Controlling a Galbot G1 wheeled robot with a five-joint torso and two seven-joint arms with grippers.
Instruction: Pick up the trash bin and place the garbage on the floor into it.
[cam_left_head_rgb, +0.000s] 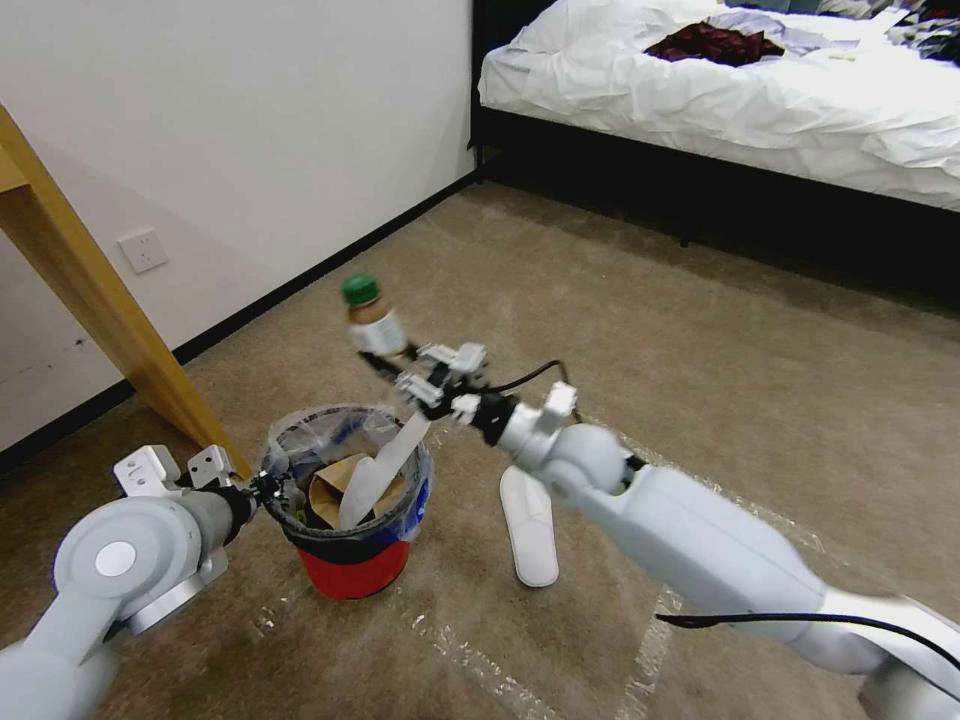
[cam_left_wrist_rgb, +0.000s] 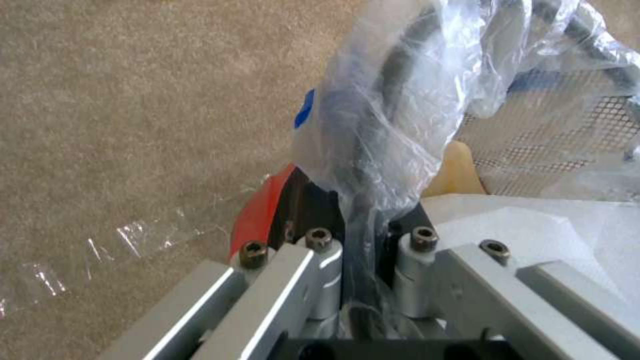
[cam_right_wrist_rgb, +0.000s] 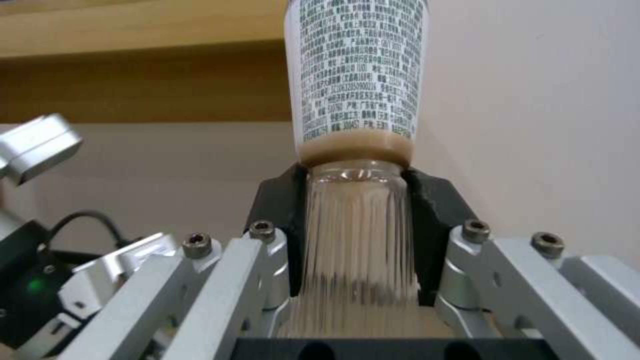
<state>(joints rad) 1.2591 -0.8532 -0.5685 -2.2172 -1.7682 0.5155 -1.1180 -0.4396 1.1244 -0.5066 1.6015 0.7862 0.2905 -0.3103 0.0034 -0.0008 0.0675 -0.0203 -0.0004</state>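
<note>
Gripping the trash bin (cam_left_head_rgb: 350, 500) rim, the left gripper (cam_left_wrist_rgb: 363, 235) is steadying it, fingers clamped on rim and liner. The right gripper (cam_left_head_rgb: 385, 362) is clamping a bottle (cam_left_head_rgb: 372, 318) by its base (apparently for dropping in).

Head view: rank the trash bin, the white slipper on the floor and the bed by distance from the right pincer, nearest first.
1. Trash bin: just below and to the left of the right pincer, which holds a green-capped bottle.
2. White slipper: on the carpet under the right forearm.
3. Bed: far back, against the rear wall.
</note>
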